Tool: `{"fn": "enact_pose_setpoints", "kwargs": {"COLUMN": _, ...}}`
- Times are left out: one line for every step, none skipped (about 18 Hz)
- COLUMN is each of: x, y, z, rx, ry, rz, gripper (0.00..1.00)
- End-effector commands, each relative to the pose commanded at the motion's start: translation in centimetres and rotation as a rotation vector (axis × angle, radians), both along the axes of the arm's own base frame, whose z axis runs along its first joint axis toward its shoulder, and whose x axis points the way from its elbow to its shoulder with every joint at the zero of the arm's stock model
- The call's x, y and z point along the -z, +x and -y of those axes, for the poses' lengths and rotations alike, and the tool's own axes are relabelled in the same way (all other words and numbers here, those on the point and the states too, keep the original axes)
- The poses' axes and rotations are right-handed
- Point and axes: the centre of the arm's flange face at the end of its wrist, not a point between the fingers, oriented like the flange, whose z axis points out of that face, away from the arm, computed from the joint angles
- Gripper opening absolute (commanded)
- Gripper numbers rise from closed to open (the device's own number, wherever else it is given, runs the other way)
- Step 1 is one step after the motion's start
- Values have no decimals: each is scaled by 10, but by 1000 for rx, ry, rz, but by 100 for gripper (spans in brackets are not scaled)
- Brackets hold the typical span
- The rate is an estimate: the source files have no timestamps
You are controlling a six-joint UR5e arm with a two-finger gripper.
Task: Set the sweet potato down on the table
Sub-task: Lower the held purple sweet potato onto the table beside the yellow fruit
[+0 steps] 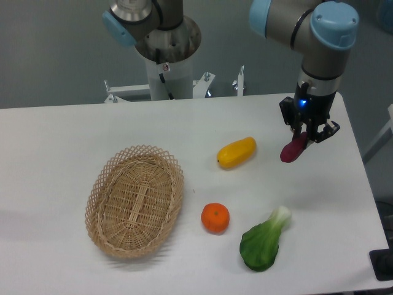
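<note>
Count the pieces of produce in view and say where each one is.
4. The sweet potato is in the tool at the right; the yellow fruit lies mid-table; the orange and bok choy are near the front. None appears hidden.

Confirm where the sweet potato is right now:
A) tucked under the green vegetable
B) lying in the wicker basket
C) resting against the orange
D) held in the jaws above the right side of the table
D: the sweet potato hangs tilted from the gripper, whose jaws are shut on its upper end, over the white table to the right of the yellow fruit, well away from the basket.
</note>
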Motion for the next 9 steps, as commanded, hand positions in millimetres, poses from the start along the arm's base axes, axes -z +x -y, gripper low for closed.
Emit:
{"fn": "enact_pose_setpoints", "kwargs": {"x": 5, "y": 1, "z": 1, "rx": 0, "ry": 3, "rz": -9, "gripper": 21}}
{"fn": "enact_pose_setpoints", "kwargs": {"x": 12, "y": 4, "z": 1, "rx": 1, "ry": 4, "rz": -17, "gripper": 21}}
{"fn": "enact_pose_setpoints", "kwargs": {"x": 18, "y": 6, "z": 2, "rx": 2, "ry": 5, "rz": -23, "gripper": 21}}
{"fn": "enact_pose_setpoints", "kwargs": {"x": 23, "y": 5, "z": 3, "rx": 13, "ry": 6, "rz": -32, "gripper": 21}}
{"fn": "enact_pose_setpoints", "kwargs": {"x": 30, "y": 7, "z": 4, "rx": 32, "ry": 1, "rz": -34, "gripper": 21}}
{"fn": "enact_pose_setpoints", "kwargs": {"x": 39, "y": 8, "z": 7, "rx": 47, "ry": -6, "rz": -29, "gripper": 21}}
{"fn": "enact_pose_setpoints", "kwargs": {"x": 48, "y": 7, "z": 16, "rx": 60, "ry": -13, "rz": -25, "gripper": 21}}
{"fn": "enact_pose_setpoints", "kwargs": {"x": 57, "y": 6, "z": 24, "rx": 78, "ry": -17, "rz": -29, "gripper": 21}}
{"fn": "enact_pose_setpoints", "kwargs": {"x": 69, "y": 6, "z": 29, "rx": 100, "ry": -22, "rz": -33, "gripper": 21}}
